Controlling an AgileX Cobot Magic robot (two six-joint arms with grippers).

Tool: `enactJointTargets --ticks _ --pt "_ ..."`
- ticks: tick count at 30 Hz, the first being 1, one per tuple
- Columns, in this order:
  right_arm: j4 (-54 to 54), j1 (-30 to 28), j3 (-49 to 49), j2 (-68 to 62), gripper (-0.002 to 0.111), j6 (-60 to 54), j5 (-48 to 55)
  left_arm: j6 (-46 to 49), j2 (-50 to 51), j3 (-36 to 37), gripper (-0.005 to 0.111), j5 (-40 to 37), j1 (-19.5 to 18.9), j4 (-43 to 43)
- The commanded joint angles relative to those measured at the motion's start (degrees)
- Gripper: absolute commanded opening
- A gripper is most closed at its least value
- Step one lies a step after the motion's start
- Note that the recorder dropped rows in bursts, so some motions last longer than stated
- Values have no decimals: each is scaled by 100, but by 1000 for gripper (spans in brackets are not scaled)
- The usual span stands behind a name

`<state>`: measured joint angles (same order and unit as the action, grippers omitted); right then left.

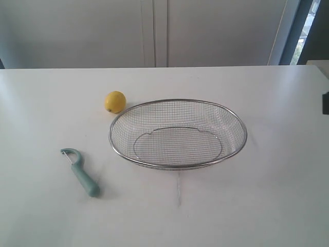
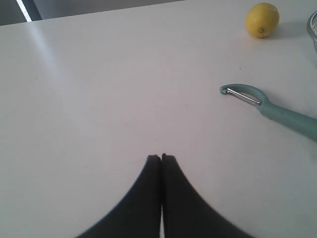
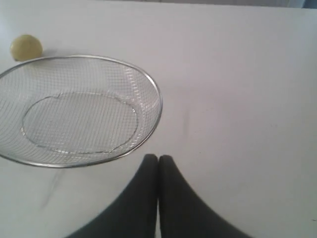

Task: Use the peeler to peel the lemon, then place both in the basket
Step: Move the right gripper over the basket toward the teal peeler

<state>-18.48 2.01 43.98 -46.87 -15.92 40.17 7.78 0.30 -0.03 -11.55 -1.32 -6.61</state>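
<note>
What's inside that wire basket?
Nothing. The basket holds no objects; only the white table shows through its mesh, so nothing is hidden. The lemon sits just outside its rim.

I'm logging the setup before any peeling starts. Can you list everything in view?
lemon: one, bright yellow, on the table outside the basket, by its far left rim
peeler: one, pale teal handle with metal blade, flat on the table left of the basket
basket: one, silver wire mesh, mid-table, nothing inside
table: one, white, under everything
wall panels: pale grey, behind the table
left hand: one, black, shut, holding nothing, over bare table near the peeler
right hand: one, black, shut, holding nothing, beside the basket
</note>
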Motion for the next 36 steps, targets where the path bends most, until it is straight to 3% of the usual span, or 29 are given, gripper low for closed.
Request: enactJointTargets --ticks 1,7,16,26,36 --pt "-580 24 614 -555 0 -796 656 -3 -30 3 0 -6 27 -46" --pt "-693 285 1144 -1107 0 -978 1003 -3 -30 3 0 -6 27 -46" --pt "-255 1550 1828 -1835 0 -925 1258 -3 -30 3 0 -6 27 -46" --pt "1128 3164 2640 -2977 0 205 1471 -3 -30 3 0 -6 27 -46" --pt "1464 4119 3339 -4063 0 421 1568 -3 -30 3 0 -6 27 -46"
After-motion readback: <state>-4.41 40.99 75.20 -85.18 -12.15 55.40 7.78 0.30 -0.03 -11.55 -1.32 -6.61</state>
